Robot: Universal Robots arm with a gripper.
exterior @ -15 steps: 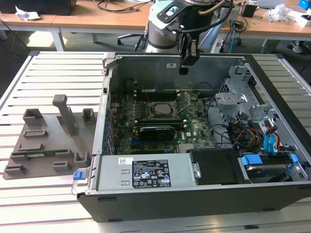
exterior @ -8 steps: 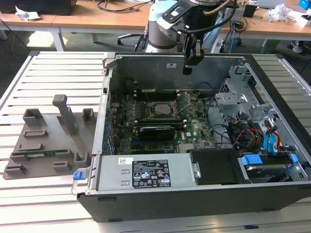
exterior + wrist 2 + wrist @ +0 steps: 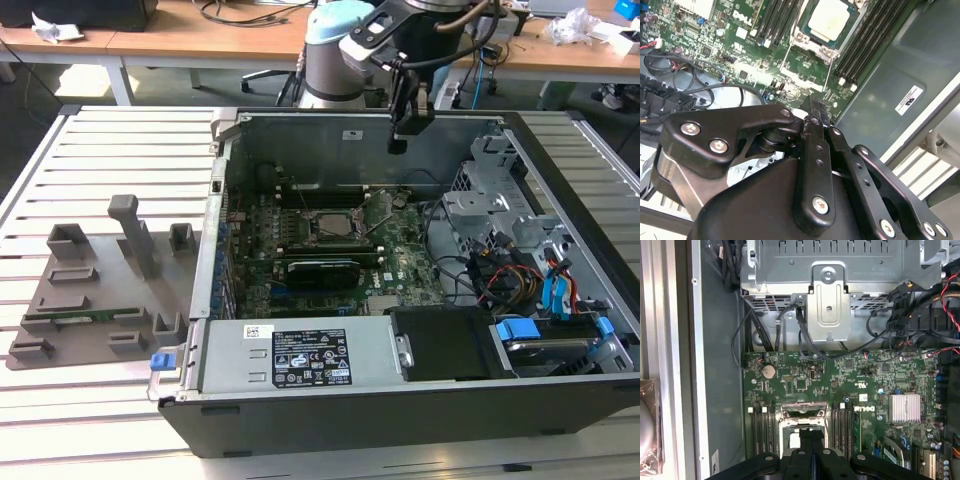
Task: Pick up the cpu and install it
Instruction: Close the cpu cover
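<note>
Surface: I see a pale slatted metal table (image 3: 120,160) carrying an open computer case (image 3: 560,160) laid on its side. On the exterior view's left of the case lies a grey moulded fixture tray (image 3: 60,340) with upright posts and shallow slots, apart from the case wall. A small blue clip (image 3: 165,360) sits at the near left corner of the case.

Room: along the far side run wooden desks (image 3: 200,40) with loose cables on top and a crumpled white sheet (image 3: 55,28) at the far left.

Case interior: the green motherboard (image 3: 300,250) covers the floor of the case. A labelled power supply (image 3: 300,355) lies along the near edge. A grey drive cage (image 3: 500,200) and blue cables (image 3: 555,290) occupy the exterior view's right.

Task item: the cpu (image 3: 829,19) lies flat inside the socket frame (image 3: 802,37) on the motherboard, between the rows of memory slots, its silver top facing up. Nothing touches it.

Arm: the gripper (image 3: 398,145) hangs above the far part of the case, well clear of the board and to the exterior view's right of the socket. In both wrist views the gripper (image 3: 812,107) (image 3: 810,429) has its jaws clenched together, and I see nothing between them
</note>
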